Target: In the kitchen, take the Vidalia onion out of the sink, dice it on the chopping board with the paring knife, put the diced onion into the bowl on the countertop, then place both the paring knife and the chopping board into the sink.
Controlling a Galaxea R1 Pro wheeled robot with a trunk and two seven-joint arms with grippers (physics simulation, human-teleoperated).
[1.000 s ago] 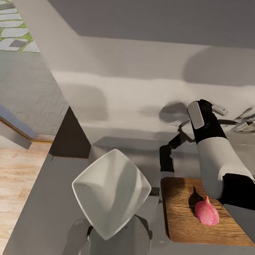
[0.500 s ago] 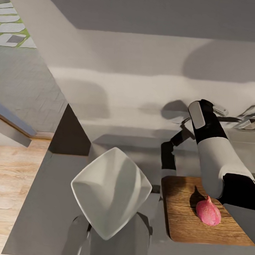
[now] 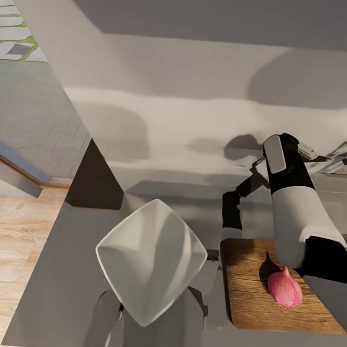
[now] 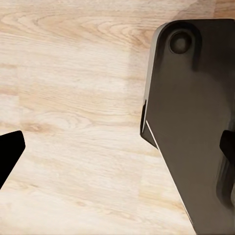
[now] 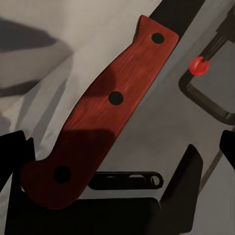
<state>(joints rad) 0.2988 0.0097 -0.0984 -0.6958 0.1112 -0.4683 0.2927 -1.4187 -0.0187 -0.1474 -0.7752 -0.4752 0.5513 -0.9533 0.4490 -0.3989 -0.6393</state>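
The pinkish Vidalia onion [image 3: 285, 288] lies on the brown chopping board [image 3: 260, 304] at the lower right of the head view. Left of the board, the white square bowl [image 3: 149, 260] stands on the dark grey countertop [image 3: 68, 275]. My right arm reaches over the board to the back of the counter, where the right gripper [image 3: 303, 150] hangs. In the right wrist view that gripper [image 5: 117, 147] is open, and the paring knife's reddish-brown handle [image 5: 112, 117] lies flat between its spread fingertips; only the near end of the dark blade shows. The left gripper [image 4: 117, 149] is open over the wood floor.
Chrome faucet parts [image 3: 345, 164] show at the right edge behind my right arm, and the faucet's red dot [image 5: 197, 64] sits just beyond the knife. Pale wood floor [image 3: 8, 245] lies left of the counter's end. A dark part of my base [image 4: 196, 122] is beside the left gripper.
The head camera has tilted slightly. My right wrist has shifted a little to the right, towards the faucet. Onion, board and bowl have stayed in place.
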